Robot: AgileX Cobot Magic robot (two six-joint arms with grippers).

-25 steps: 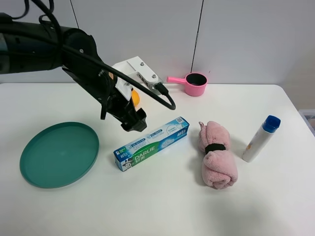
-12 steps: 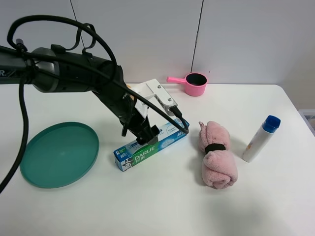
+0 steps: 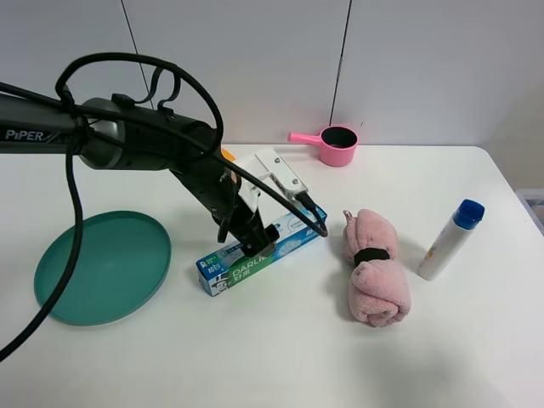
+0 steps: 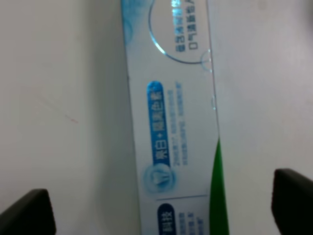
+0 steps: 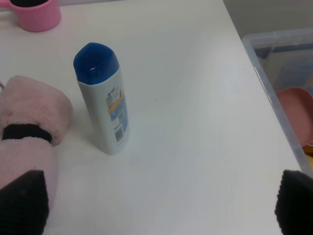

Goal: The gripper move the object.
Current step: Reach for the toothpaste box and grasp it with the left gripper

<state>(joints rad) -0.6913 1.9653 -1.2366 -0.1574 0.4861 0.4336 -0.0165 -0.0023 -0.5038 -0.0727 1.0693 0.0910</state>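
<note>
Presently I log left gripper [image 3: 257,241] low over toothpaste box [image 3: 228,264], jaws spread, straddling its middle, not clamped. Box flat on worktop [image 3: 280,348] between green plate [image 3: 102,265] and pink towel [image 3: 374,272]. Judged: grasp, move both outstanding. Right gripper [image 5: 159,203] jaws spread, idle.

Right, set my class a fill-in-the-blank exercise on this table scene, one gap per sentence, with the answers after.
1. The left gripper has its jaws open either side of the long ____ box.
2. The white bottle has a ____ cap.
3. The rolled pink towel lies between the box and the ____.
Missing words: toothpaste; blue; bottle.
</note>
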